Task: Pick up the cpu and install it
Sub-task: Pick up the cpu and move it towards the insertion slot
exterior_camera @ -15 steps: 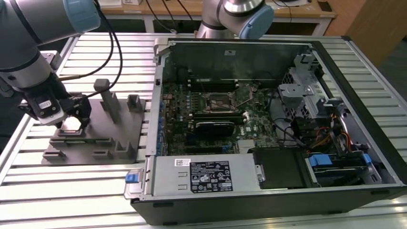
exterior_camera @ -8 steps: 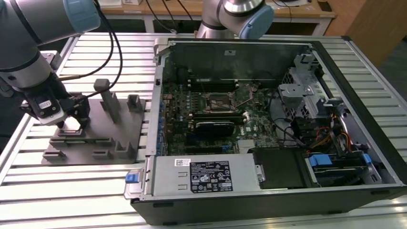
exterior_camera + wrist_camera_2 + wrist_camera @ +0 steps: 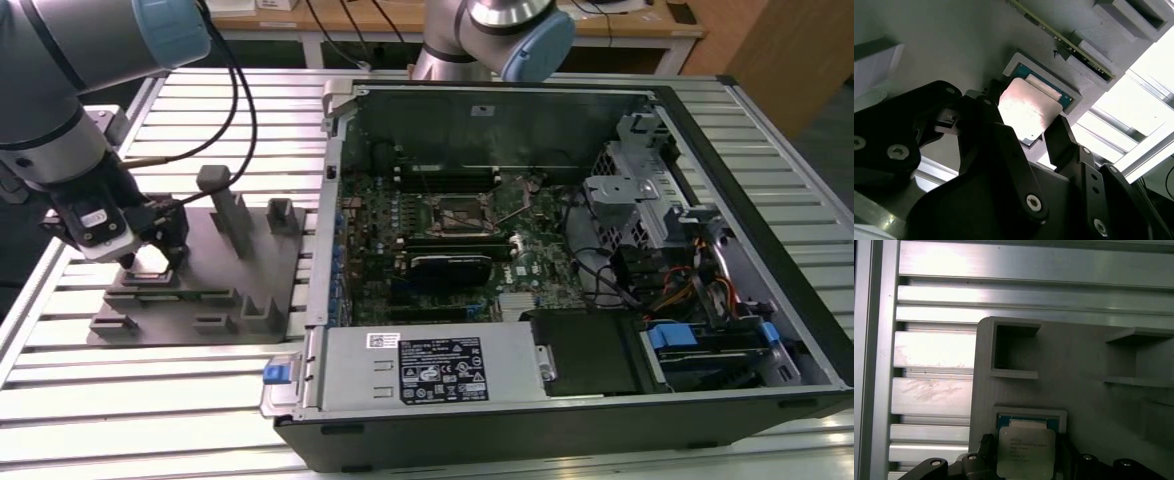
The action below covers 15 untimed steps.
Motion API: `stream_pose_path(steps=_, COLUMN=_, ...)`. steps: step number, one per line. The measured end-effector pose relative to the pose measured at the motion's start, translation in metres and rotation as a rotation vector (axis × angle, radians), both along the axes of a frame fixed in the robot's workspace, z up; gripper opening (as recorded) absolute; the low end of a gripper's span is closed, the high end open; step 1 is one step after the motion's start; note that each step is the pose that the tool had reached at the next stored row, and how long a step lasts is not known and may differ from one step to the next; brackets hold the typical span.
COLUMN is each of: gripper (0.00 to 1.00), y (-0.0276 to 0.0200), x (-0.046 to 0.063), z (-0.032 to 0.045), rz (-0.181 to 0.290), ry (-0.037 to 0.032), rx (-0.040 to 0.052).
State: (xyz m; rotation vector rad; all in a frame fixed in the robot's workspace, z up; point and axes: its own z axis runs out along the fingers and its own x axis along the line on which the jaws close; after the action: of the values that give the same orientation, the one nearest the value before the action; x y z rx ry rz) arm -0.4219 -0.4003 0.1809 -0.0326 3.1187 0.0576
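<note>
Under the pincer (image 3: pixel 1025 115), cpu (image 3: pixel 1026 102) partly hidden.

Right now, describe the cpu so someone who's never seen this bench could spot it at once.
On the exterior view's left of the open computer case lies a grey fixture plate. There, under the tool, the cpu sits in a shallow square pocket. It alone has a shiny silver top; the blocks around it are matte grey.

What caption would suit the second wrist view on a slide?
The gripper at the silver cpu, lying in a recess of the grey holder.
</note>
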Motion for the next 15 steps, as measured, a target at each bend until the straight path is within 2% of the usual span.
stream_pose_path(steps=9, gripper=0.62, y=0.0, x=0.0, z=0.0021, rz=0.0, ry=-0.0001, rx=0.0)
stream_pose_path(steps=11, gripper=0.55, y=0.0, x=0.0, z=0.0021, rz=0.0, ry=0.0001, rx=-0.0001)
stream_pose_path(steps=15, gripper=0.54, y=0.0, x=0.0, z=0.0021, rz=0.0, ry=0.0, rx=0.0)
